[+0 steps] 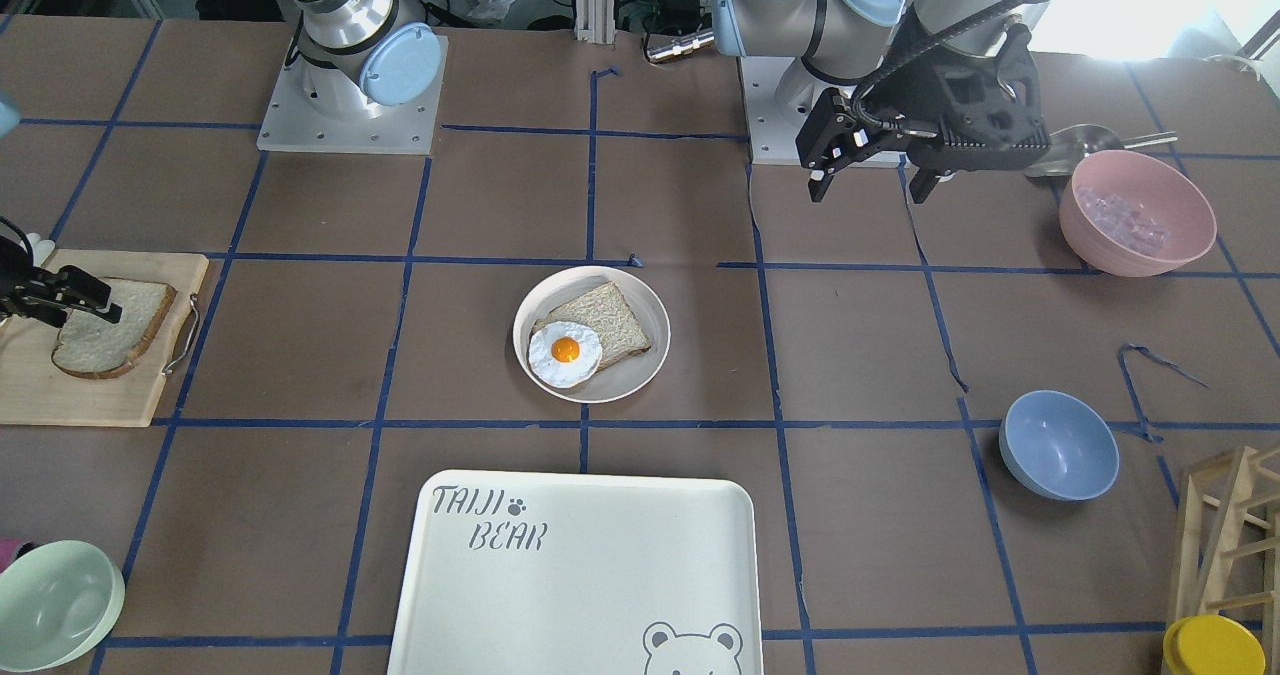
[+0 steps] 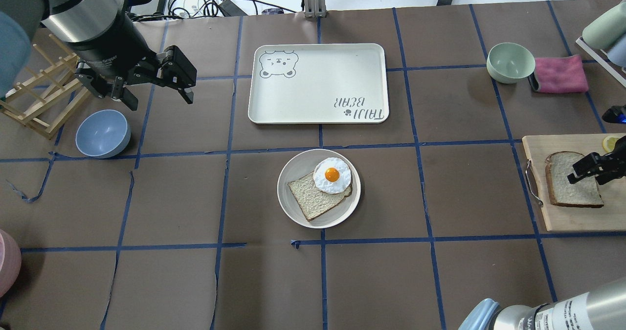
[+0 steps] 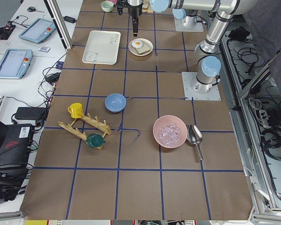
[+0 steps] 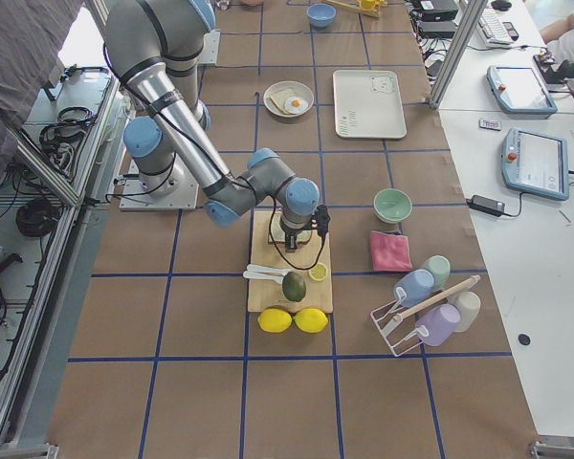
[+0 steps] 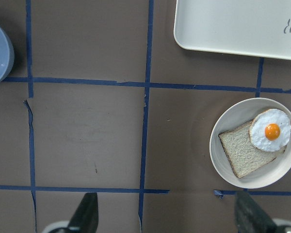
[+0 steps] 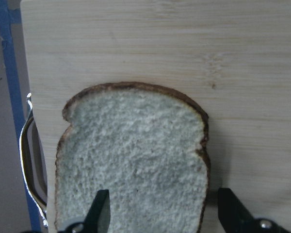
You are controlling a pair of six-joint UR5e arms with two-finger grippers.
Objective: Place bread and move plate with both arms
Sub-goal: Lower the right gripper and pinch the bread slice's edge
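A round, shallow, off-white plate (image 1: 625, 375) with a raised rim sits mid-table (image 2: 440, 198), on brown paper crossed by blue tape lines. It carries a darker tan square slice (image 2: 310, 200) with a glossy fried egg (image 2: 332, 176) overlapping one corner. The bread (image 2: 572, 181), pale, porous crumb inside a thin brown crust with one rounded end, lies flat well to the robot's right of the plate, on a light wooden cutting board (image 2: 567, 217) whose metal handle (image 2: 533, 190) faces the plate. The right end effector (image 6: 164, 194) hovers over the slice spread wide, one finger over the crumb and the other just past the crust edge; contact cannot be judged. Well to the plate's other side, the left end effector (image 2: 160, 102) hangs above the table, also spread wide and holding nothing, near a smooth blue bowl (image 2: 102, 133). Beyond the plate, away from the robot, lies a rectangular white tray (image 2: 318, 83) with rounded corners; a strip of brown table separates its edge from the plate's rim.
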